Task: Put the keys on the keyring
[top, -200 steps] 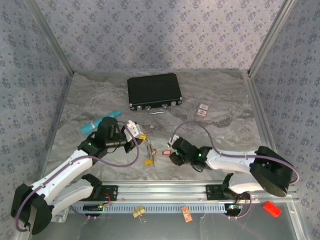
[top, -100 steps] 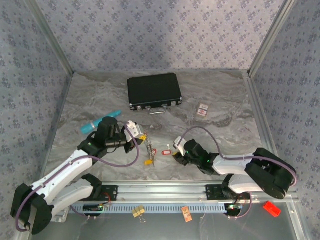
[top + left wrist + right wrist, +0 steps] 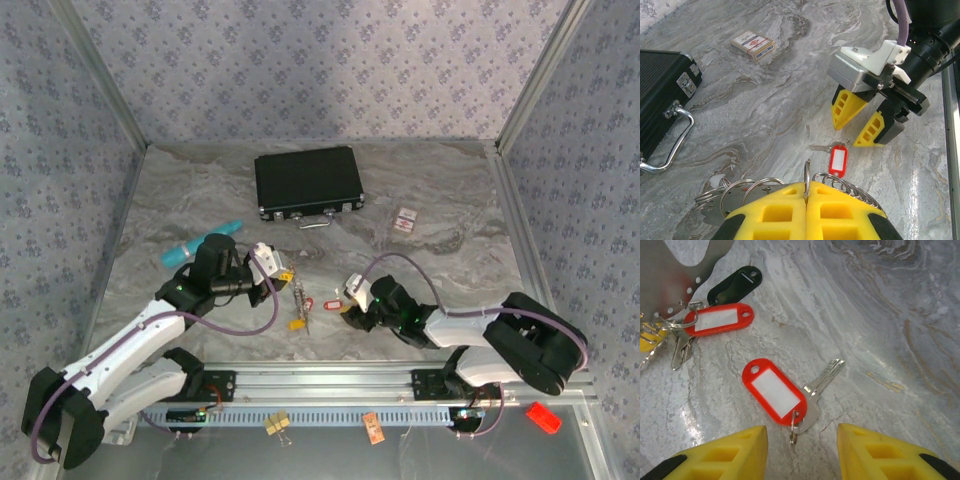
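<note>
Pick-up step: right gripper [image 3: 801,439] partly open over the red-tagged key [image 3: 776,391]; left gripper [image 3: 806,194] pinches the keyring [image 3: 806,172]; next, lower and close.

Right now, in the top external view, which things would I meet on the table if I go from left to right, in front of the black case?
Teal tube → left gripper → key bunch → loose red-tagged key → red-and-white card.
</note>
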### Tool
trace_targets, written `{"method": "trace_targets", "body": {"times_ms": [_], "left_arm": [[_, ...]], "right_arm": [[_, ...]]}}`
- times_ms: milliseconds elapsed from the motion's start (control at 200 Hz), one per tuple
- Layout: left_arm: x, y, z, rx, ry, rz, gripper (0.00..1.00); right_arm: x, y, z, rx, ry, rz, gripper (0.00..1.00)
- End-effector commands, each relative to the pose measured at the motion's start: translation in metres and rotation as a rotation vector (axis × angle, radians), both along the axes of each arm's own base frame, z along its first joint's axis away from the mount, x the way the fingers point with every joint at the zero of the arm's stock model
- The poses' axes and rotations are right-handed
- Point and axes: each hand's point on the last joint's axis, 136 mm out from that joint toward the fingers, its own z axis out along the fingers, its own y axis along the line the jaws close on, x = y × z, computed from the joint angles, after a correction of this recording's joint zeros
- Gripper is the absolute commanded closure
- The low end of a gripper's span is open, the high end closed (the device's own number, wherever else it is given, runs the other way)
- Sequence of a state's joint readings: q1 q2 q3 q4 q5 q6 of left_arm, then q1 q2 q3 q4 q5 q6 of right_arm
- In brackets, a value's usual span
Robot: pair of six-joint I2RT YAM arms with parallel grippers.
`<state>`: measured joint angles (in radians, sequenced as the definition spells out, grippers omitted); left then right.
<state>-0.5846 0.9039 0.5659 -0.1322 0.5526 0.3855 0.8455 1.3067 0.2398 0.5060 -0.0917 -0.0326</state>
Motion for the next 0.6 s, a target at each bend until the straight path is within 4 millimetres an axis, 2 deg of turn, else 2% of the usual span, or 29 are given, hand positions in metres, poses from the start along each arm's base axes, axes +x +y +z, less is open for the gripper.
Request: {"method": "trace_targets", "body": {"times_ms": [0, 430, 595], "left_arm": [[-0.006, -0.003, 0.011, -0.030, -0.036, -0.048, 1.00], [-0.007, -0.004, 0.011, -0.036, -0.029, -0.058, 1.00], [-0.008, -0.005, 0.011, -0.037, -0.025, -0.062, 1.00]], "right_arm": [[0.003, -0.001, 0.012, 0.023, -0.041, 0.001, 0.57], [0.006, 0.009, 0.000, -0.031, -0.007, 0.041, 0.61], [0.007, 0.012, -0.003, -0.038, -0.001, 0.056, 0.68]]}}
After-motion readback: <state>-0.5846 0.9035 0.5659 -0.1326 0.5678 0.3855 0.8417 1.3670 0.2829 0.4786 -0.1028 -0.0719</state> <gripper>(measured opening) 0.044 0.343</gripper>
